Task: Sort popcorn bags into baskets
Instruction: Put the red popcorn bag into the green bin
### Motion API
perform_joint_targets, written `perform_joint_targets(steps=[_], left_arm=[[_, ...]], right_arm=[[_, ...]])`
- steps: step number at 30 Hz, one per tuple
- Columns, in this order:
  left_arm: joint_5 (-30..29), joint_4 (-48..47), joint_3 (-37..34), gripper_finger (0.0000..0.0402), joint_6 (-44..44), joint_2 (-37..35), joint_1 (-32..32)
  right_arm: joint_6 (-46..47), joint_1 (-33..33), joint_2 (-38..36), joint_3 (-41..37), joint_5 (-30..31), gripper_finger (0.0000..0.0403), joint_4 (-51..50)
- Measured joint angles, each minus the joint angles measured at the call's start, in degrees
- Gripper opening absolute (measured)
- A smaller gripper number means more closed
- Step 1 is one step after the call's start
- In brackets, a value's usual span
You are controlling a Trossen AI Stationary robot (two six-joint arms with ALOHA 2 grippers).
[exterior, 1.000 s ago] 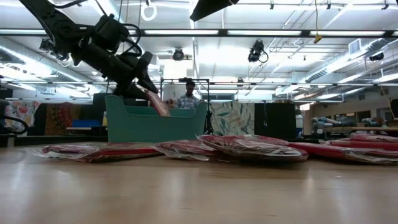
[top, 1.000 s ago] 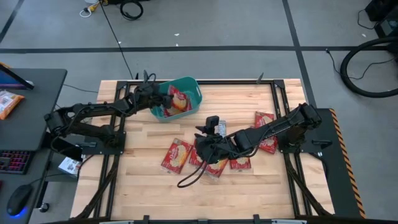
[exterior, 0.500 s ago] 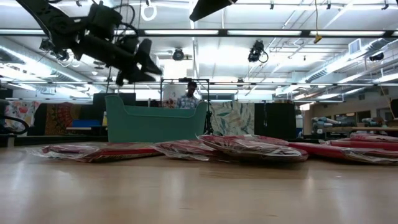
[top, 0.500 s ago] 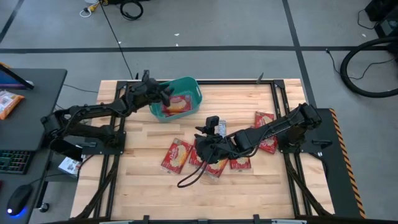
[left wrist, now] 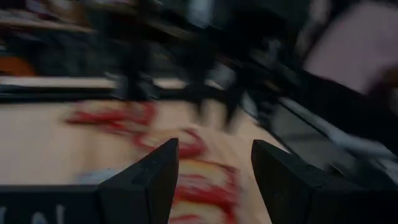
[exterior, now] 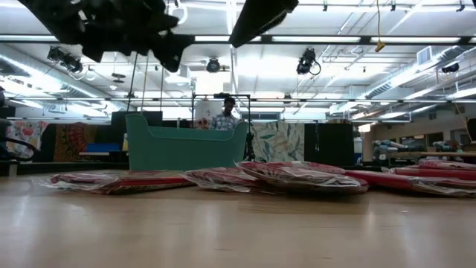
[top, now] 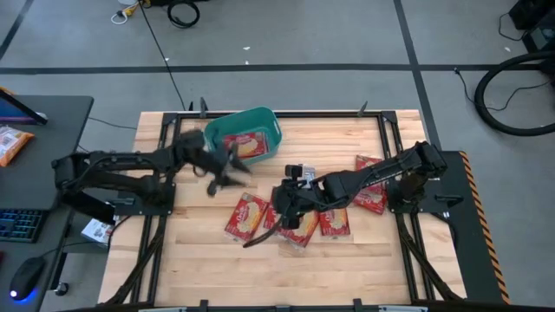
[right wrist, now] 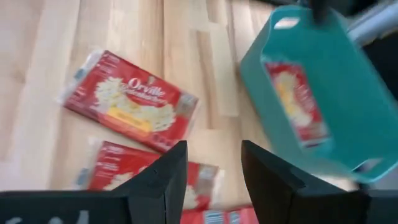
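Nearest my side of the table [top: 199, 260] is bare wood, then a cluster of bags: I count one lying alone [top: 245, 215] on the left of the pile, then roughly three more overlapping under and around the right gripper [top: 279, 211], though exactly how many are stacked there I can't tell. The right gripper hovers high over that pile with its fingers spread apart and nothing between them; its wrist view shows the gap sitting above a bag [right wrist: 129, 102] flat on the wood, with another bag's edge just below it.

A bit further right, two more bags [top: 370, 184] lie near the right arm's base, overlapping each other.

The left gripper [top: 227, 170] is over open wood between the pile and the tub, clear of both. Its fingers [left wrist: 148, 180] are parted wide and empty in the wrist view, which is blurred, so all I get past them is red smears of bags on the table.

Furthest back is the one tub [top: 276, 130], teal, at the table's far edge left of centre. Inside I can make out one bag [top: 247, 145] lying on the bottom; the right wrist view also shows just one in there [right wrist: 293, 99]. Whether another hides under it I can't tell.

From table height the bags read as a flat red layer [exterior: 297, 177] with the tub [exterior: 186, 149] standing behind them, and a person [exterior: 225, 117] is visible in the room past it.
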Motion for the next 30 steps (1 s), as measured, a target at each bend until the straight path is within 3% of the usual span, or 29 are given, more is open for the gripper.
perform_joint_targets(steps=[3,9,16,21,30], left_arm=[[-3.43,-4.44,-0.02,0.0206,3.00,0.00,-6.94],[-18.47,-15.42,-0.02,0.0205,3.84,0.02,-17.12],[-31.45,-27.90,-0.02,0.0205,-0.85,0.04,-23.56],[-34.50,-34.04,-0.02,0.0205,-5.95,0.04,-25.21],[-37.77,-35.44,-0.02,0.0205,-8.28,0.04,-25.57]], right_arm=[[4.31,-0.32,0.00,0.00,-0.91,0.0156,-2.30],[9.12,1.06,0.00,-0.01,-0.61,0.0156,-8.98],[4.86,4.77,0.02,-7.56,2.00,0.0156,3.47],[2.77,5.17,0.09,-11.74,-2.86,0.0155,14.12],[1.27,6.80,0.00,-16.61,-4.21,0.0154,9.60]])
